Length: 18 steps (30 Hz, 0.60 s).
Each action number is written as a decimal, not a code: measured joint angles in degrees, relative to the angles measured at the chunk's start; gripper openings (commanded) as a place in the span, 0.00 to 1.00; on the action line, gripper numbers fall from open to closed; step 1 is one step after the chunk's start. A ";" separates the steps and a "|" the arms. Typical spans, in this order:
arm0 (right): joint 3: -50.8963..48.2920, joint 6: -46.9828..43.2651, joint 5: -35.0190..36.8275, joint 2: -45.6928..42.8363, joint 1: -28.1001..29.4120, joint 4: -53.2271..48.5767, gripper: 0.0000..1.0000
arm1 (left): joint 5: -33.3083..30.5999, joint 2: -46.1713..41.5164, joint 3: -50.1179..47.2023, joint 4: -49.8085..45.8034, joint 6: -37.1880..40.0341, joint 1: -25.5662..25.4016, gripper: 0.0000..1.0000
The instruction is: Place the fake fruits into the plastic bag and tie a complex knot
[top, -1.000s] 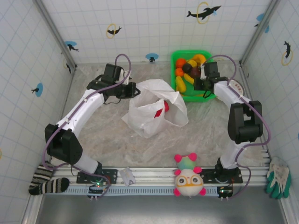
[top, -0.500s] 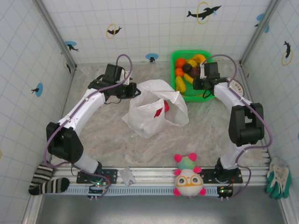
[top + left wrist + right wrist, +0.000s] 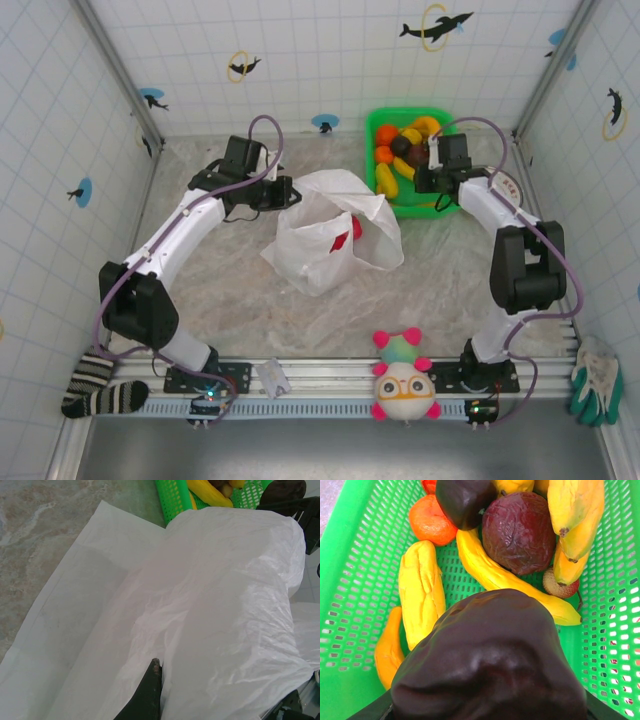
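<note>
**Purple fruit gripped, bag held ready**
From above, we see the right gripper (image 3: 425, 172) barely shifted over the green basket (image 3: 372, 116), and the left gripper (image 3: 284, 192) pinching the plastic bag (image 3: 325, 245) mid-table. Left wrist: film clamped tight. Right wrist: jaws half-spread round a dark purple fruit (image 3: 490, 665); release back into the basket likely next.

Marbled beige worktop (image 3: 220, 290), walled with tile on three sides. Carries a crumpled white plastic bag (image 3: 325, 235) about mid-surface, with one flat layer of it spread on the stone. Bears a green basket (image 3: 400, 111) just beyond the bag and to its right; touching or apart, cannot tell. Holds, along the near rail, a small white tag (image 3: 272, 378) nearer than the bag and leftward, and a round plush toy (image 3: 404, 380) nearer and rightward.
</note>
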 measured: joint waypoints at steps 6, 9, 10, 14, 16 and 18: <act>3.28 0.11 -0.20 5.29 -0.46 -1.55 0.61 | 0.00 0.00 0.00 0.00 0.00 0.00 0.08; 6.14 0.39 -0.20 8.41 -0.44 -2.10 0.68 | 0.00 0.04 0.00 -0.02 0.00 0.00 0.08; 7.65 0.52 -0.26 9.51 -0.44 -2.60 0.69 | -0.02 0.04 0.00 -0.02 0.00 0.00 0.08; 13.75 0.37 0.20 12.92 -0.15 -4.00 0.77 | -0.11 0.07 0.07 -0.07 0.02 0.00 0.08; 17.38 -0.28 1.05 14.40 0.28 -5.40 0.78 | -0.20 0.07 0.22 -0.15 0.02 0.00 0.08; 21.75 -0.96 1.40 16.39 0.98 -6.84 0.78 | -0.22 0.07 0.50 -0.20 0.02 0.00 0.08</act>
